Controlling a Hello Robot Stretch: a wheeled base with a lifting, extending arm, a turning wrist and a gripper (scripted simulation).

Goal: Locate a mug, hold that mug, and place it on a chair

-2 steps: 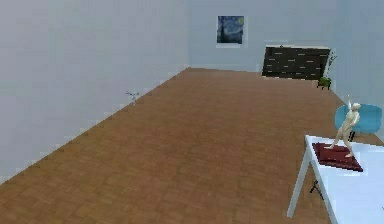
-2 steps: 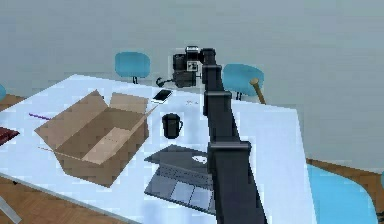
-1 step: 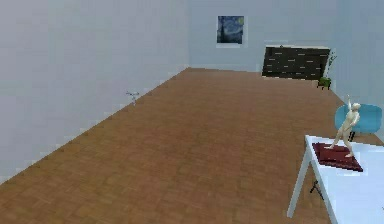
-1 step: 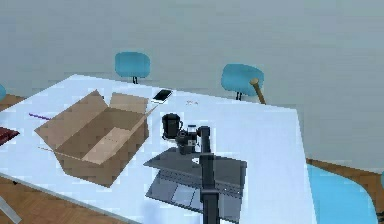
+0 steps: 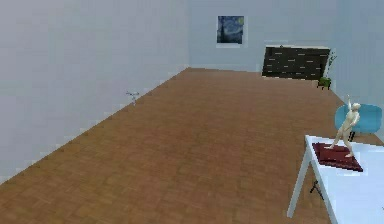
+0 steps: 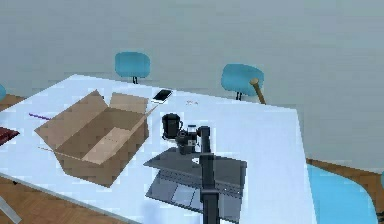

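Grip needs checking first: the tool (image 6: pixel 183 133) is right at a dark mug-like cylinder (image 6: pixel 172 124) standing on the worktop (image 6: pixel 270 140), and I cannot tell whether it holds anything, so confirm before lifting toward the blue chair (image 6: pixel 241 78) beyond the tool.

Blue chairs ring the tabletop (image 6: pixel 270 125) before me.
First far chair (image 6: pixel 133 64), second far chair (image 6: pixel 241 77), near corner chair (image 6: pixel 340 192); I see a dark mug-like blob (image 6: pixel 172 124) upright on top.

My arm (image 6: pixel 208 188) is a dark, square-sided bar at the frame's bottom, just right of centre. My gripper (image 6: pixel 182 134) at its top end is black and blocky, details indistinct.
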